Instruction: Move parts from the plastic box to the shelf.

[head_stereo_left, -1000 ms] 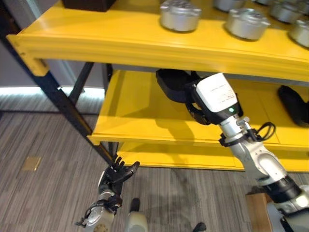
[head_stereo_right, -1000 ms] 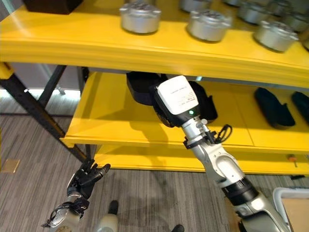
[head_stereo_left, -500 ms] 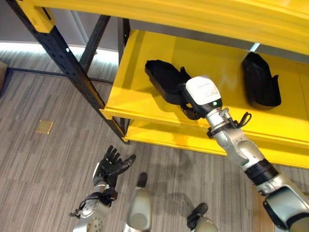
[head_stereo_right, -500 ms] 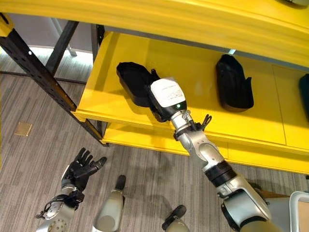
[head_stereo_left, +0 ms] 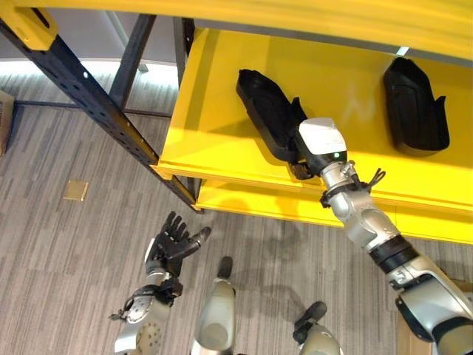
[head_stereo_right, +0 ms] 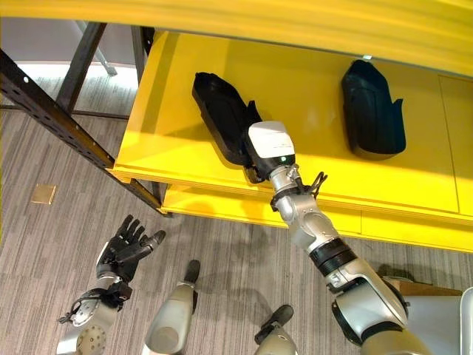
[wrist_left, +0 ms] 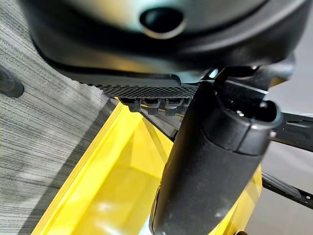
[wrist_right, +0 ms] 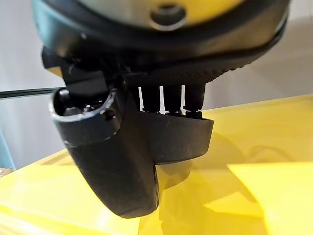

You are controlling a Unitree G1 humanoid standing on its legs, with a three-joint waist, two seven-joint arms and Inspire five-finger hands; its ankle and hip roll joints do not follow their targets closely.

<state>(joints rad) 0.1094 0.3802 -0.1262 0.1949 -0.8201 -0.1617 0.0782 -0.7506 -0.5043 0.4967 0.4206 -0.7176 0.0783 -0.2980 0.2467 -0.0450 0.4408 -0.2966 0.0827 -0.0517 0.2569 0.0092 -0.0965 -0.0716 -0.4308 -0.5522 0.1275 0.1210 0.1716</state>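
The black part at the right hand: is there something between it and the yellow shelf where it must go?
Nothing visible. The black part already lies on the yellow shelf, with the right hand at its near end. The second black part lies apart, farther right.

Silver-grey jointed arms, dark left hand (head_stereo_left: 171, 248), white-capped wrist block with green light.
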